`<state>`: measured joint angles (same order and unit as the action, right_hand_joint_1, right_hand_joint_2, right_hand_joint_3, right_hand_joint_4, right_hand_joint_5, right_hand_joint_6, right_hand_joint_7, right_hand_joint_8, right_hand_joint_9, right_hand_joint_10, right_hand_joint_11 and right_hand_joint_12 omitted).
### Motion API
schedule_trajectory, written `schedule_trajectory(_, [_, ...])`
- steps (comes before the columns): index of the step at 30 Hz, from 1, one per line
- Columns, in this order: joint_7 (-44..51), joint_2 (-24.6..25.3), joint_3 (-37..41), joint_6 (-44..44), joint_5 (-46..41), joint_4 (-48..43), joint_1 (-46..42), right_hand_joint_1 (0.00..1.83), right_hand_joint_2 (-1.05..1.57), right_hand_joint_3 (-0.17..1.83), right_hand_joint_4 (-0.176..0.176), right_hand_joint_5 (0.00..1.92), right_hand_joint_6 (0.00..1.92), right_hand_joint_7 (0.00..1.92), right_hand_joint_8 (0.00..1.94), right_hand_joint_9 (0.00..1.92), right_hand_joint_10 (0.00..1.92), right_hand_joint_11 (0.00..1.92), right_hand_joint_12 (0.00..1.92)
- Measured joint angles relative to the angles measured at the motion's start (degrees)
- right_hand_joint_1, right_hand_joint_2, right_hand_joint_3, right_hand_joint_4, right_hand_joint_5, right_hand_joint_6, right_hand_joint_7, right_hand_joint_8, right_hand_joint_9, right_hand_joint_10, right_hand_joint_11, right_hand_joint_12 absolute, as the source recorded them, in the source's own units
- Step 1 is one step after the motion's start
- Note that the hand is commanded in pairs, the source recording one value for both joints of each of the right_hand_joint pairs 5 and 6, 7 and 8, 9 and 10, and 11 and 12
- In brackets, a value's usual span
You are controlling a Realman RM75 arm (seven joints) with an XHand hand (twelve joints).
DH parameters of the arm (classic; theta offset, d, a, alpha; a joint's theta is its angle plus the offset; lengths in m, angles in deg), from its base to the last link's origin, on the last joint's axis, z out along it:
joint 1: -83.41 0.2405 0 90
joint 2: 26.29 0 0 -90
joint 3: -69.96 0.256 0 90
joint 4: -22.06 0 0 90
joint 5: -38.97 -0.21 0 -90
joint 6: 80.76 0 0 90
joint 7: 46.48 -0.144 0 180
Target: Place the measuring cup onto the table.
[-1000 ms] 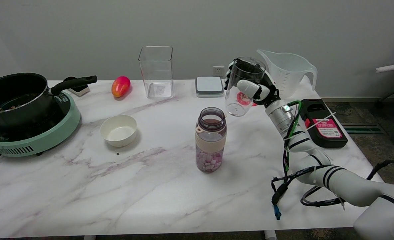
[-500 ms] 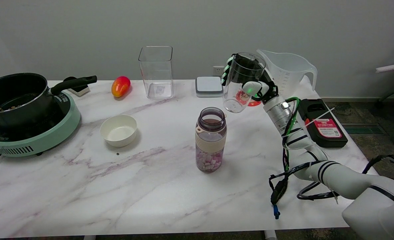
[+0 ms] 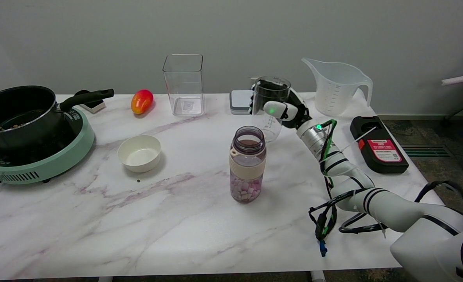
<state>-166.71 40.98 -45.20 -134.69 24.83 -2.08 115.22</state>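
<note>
Measuring cup [image 3: 269, 107] in right hand's [image 3: 288, 109] grip.

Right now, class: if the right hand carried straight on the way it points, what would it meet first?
The right hand, gripping the measuring cup, points up-left across the table; the grey box behind the cup likely comes first, though depth is unclear.

**Even overhead light, sharp focus**

Soft, diffuse light fell from above. The bottle [image 3: 247, 164] cast only a faint shadow on the marble table [image 3: 176, 219] beside it. Focus was sharp around the bottle, and the wall behind it darkened slightly toward the corners.
</note>
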Motion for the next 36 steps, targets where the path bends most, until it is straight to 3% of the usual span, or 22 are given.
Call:
schedule_trajectory(13, [12.3,2.4,3.7,8.5,1.3,1.6,0.4,1.23,1.57,0.20,0.000,1.81,1.81,1.72,1.72,1.62,1.62,1.43,1.43])
schedule_trajectory(36, [35.4,2.9,8.3,11.9,2.1,-1.8,-0.4,1.21,1.57,0.21,0.000,1.83,1.83,1.73,1.73,1.61,1.61,1.41,1.41])
